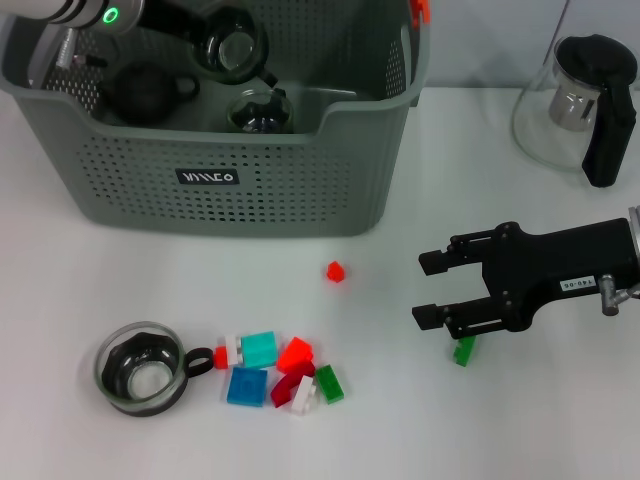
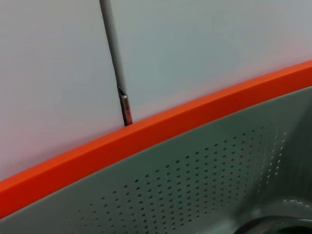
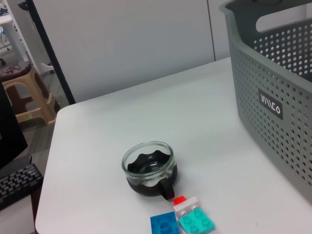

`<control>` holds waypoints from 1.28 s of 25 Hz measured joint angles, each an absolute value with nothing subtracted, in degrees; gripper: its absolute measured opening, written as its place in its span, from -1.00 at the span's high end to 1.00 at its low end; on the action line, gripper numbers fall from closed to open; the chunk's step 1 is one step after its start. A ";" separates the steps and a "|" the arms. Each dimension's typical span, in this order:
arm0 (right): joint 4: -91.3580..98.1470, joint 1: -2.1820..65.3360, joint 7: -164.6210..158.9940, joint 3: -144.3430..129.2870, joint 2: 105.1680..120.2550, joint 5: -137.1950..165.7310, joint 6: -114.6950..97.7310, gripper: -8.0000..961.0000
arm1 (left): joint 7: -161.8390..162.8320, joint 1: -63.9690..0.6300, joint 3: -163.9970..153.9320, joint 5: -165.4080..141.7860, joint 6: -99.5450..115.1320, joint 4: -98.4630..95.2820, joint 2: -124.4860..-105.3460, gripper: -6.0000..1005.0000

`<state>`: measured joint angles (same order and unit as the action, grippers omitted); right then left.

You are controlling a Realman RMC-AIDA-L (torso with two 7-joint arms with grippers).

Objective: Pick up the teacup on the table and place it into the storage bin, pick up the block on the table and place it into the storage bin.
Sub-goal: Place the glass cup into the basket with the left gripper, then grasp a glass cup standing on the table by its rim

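Observation:
The grey-green storage bin (image 1: 250,170) stands at the back left, and its labelled wall (image 3: 273,107) shows in the right wrist view. A glass teacup with a dark base (image 1: 143,367) (image 3: 148,168) sits on the table at the front left. Beside it lies a pile of blocks (image 1: 280,370) in teal, blue, red, white and green. A small red block (image 1: 335,271) lies alone mid-table. My right gripper (image 1: 432,289) hovers open and empty at the right, just above a green block (image 1: 464,350). My left gripper (image 1: 190,30) is over the bin's inside, by another teacup (image 1: 238,48).
Dark teaware (image 1: 145,92) and a glass cup (image 1: 260,112) lie inside the bin. A glass pot with a black handle (image 1: 585,100) stands at the back right. The left wrist view shows the bin's orange rim (image 2: 146,136) and perforated wall.

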<state>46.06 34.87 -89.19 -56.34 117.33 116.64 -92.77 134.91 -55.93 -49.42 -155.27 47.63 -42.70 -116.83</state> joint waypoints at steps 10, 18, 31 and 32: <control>46.05 34.89 -89.21 -56.34 117.33 116.69 -92.78 -0.57 | 134.91 -55.76 -49.48 -155.84 47.80 -42.62 -117.00 0.87; 46.05 34.96 -89.79 -56.34 117.33 116.72 -92.81 -0.57 | 134.91 -55.66 -49.48 -155.91 47.92 -42.76 -117.13 0.68; 46.05 35.15 -89.83 -56.33 117.33 116.72 -92.66 -0.57 | 138.45 -53.52 -48.83 -154.84 60.32 -55.26 -117.08 -0.18; 46.05 35.21 -89.82 -56.33 117.34 116.72 -92.66 -0.57 | 138.67 -52.88 -48.74 -154.08 63.56 -58.44 -117.10 -0.26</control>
<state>46.05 35.21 -89.82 -56.33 117.34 116.72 -92.66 138.67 -52.88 -48.74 -154.08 63.56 -58.44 -117.10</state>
